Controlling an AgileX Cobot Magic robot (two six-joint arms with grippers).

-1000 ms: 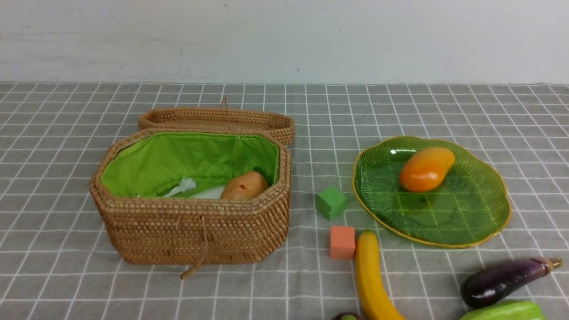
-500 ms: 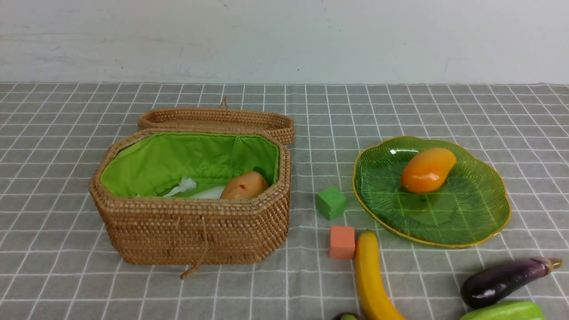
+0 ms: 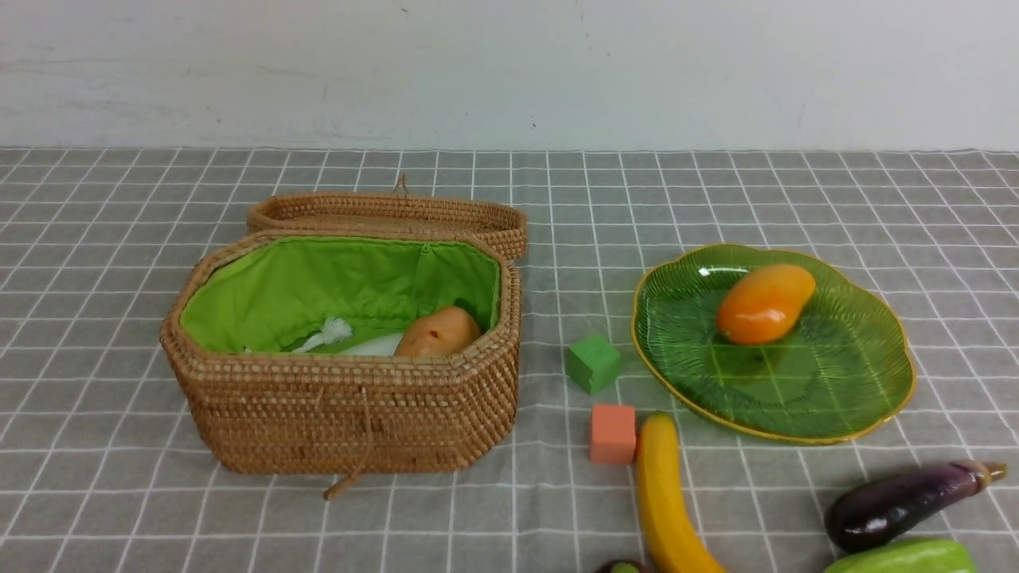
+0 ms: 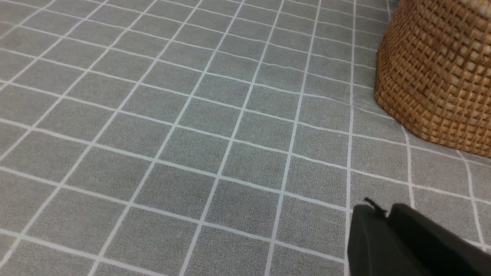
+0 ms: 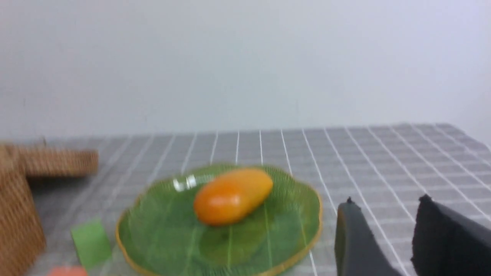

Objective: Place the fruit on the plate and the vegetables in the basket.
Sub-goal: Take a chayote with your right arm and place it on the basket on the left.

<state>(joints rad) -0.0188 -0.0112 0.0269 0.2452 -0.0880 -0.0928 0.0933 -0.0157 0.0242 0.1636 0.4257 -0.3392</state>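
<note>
While left jaws sit closed, mango (image 5: pixel 233 195) lies on plate (image 5: pixel 163 234) beyond gaping, empty right jaws.

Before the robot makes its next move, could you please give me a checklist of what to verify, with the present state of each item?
1. The basket has its lid open: ok.
2. Free room on the plate beside the mango: ok.
3. The banana clear of neighbours: not ok, the orange cube appears to touch its tip.
4. The right end effector open and empty: ok.
5. The left end effector ready to grasp: not ok, it is shut.
6. Position of the mangosteen: cannot tell, cut by the picture's edge.
</note>
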